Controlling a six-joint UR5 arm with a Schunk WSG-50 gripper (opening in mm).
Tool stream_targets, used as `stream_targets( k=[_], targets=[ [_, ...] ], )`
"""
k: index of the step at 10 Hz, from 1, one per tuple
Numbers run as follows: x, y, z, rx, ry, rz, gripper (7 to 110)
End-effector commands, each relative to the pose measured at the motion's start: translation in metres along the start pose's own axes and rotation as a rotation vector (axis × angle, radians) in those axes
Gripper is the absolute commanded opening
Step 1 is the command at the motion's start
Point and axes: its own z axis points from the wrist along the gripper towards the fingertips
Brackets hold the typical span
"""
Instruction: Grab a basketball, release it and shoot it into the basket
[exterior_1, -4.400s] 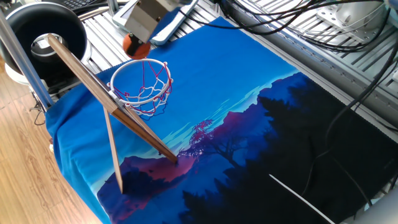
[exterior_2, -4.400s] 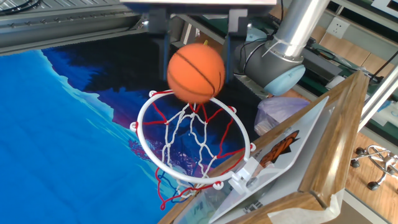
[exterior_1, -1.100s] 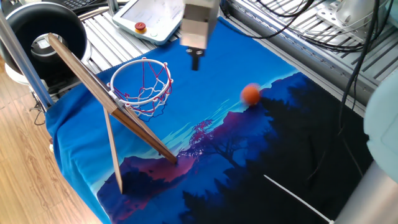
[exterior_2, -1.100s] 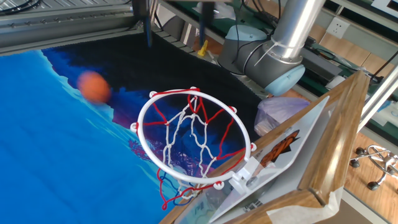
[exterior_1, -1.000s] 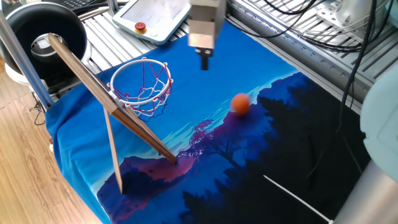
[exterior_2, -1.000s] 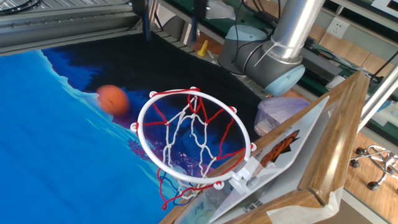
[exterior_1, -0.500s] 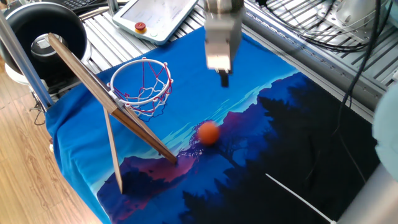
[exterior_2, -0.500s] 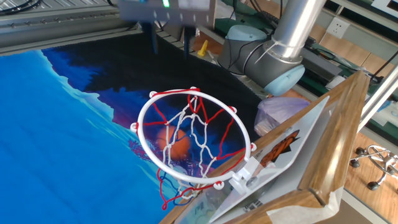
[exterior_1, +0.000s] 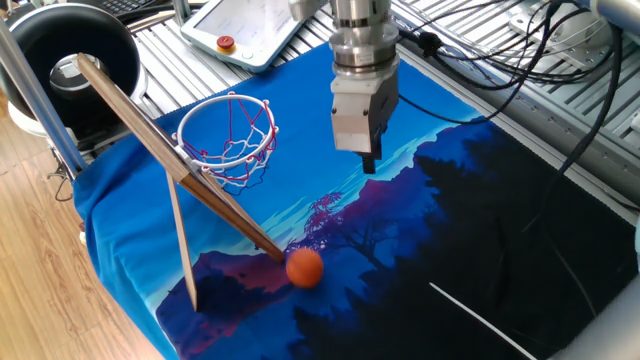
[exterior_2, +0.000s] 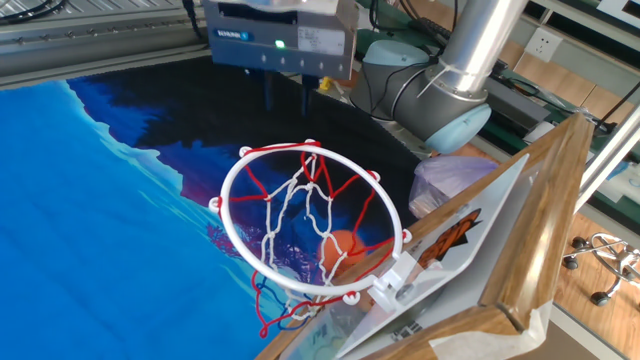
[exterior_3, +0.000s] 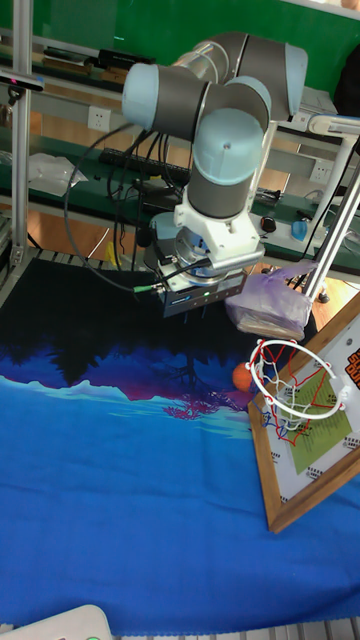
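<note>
The orange basketball (exterior_1: 305, 268) lies on the blue cloth at the foot of the tilted wooden board (exterior_1: 150, 135); in the other fixed view the basketball (exterior_2: 340, 248) shows through the net, below the ring. The basket (exterior_1: 271, 128) is a white ring with red-and-white net, fixed to that board, and nothing sits in it (exterior_2: 229, 215). My gripper (exterior_1: 368, 160) hangs over the middle of the cloth, right of the hoop and well above the ball. Its two dark fingers (exterior_2: 265, 98) stand apart with nothing between them. In the tall fixed view the ball (exterior_3: 242, 375) rests just left of the hoop (exterior_3: 256, 372).
A big black round ring (exterior_1: 112, 38) and a metal pole (exterior_1: 35, 95) stand at the back left. A white pendant with a red button (exterior_1: 227, 43) lies behind the hoop. Cables (exterior_1: 560, 70) cross the right side. A purple bag (exterior_2: 450, 180) sits by the arm's base.
The ball left the gripper above the hoop, bounced on the cloth and rolled to the board's foot. The gripper moved from beside the hoop toward the cloth's middle.
</note>
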Motion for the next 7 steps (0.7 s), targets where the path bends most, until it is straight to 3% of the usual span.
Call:
stream_targets(
  k=[1,7],
  targets=[
    [0.000,0.002,0.005,0.003,0.003,0.019,7],
    [0.016,-0.004,0.003,0.014,0.038,0.008,7]
  ],
)
